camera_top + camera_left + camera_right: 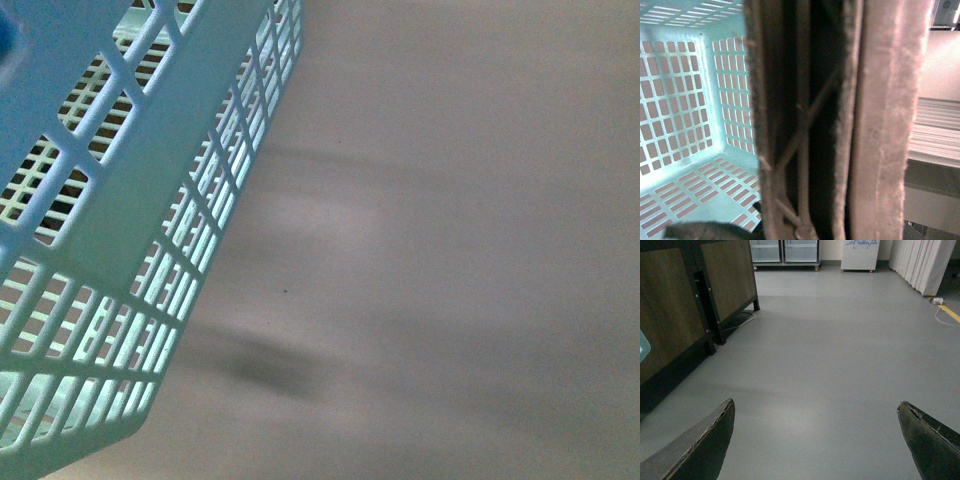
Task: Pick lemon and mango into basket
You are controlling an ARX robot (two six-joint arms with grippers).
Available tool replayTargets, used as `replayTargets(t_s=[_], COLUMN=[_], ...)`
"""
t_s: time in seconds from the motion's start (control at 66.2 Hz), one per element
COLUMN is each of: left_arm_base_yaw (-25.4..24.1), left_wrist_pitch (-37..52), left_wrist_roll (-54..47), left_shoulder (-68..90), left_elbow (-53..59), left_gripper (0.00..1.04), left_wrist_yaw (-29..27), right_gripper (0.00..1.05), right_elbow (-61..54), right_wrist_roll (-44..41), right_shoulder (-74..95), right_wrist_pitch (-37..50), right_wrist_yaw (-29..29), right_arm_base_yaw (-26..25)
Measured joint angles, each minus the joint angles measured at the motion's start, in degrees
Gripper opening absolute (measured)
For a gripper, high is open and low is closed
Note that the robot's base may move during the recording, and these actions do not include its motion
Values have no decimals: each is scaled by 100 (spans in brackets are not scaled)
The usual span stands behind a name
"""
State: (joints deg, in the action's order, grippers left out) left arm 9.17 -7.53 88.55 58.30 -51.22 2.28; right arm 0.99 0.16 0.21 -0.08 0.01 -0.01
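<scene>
1. Basket [110, 200] fills the left of the front view, very close and tilted. Its light teal plastic walls are cut into rows of rectangular slots. Smooth grey floor [450, 250] takes up the rest.
2. The left wrist view shows the basket's inside corner at the left of the frame, and no fruit lies on the slotted bottom that shows. A brownish, fuzzy-edged upright band [840, 120] blocks the middle. It is too near and blurred to name, though it may be the handle.
3. Neither lemon nor mango appears in any view.
4. The right gripper [815, 405] is spread wide and empty, its dark, worn fingers at the lower corners of the frame. A dark wood-panelled cabinet [670, 325] stands at the left.
5. The left gripper is clenched on the basket.
6. Picking seems not yet begun. The next move calls for bringing a fruit into view, then closing the right gripper around it.
</scene>
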Motion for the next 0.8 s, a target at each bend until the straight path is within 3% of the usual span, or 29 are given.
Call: replayTargets(t_s=[0.801], left_arm_base_yaw=[0], left_wrist_pitch=[0], left_wrist_roll=[0], left_shoulder=[-2], left_elbow=[0], left_gripper=[15], left_wrist_yaw=[0], right_gripper=[96], right_elbow=[0], right_wrist_roll=[0], right_shoulder=[2], right_wrist_pitch=[0], right_wrist_yaw=[0], right_arm_base_yaw=[0])
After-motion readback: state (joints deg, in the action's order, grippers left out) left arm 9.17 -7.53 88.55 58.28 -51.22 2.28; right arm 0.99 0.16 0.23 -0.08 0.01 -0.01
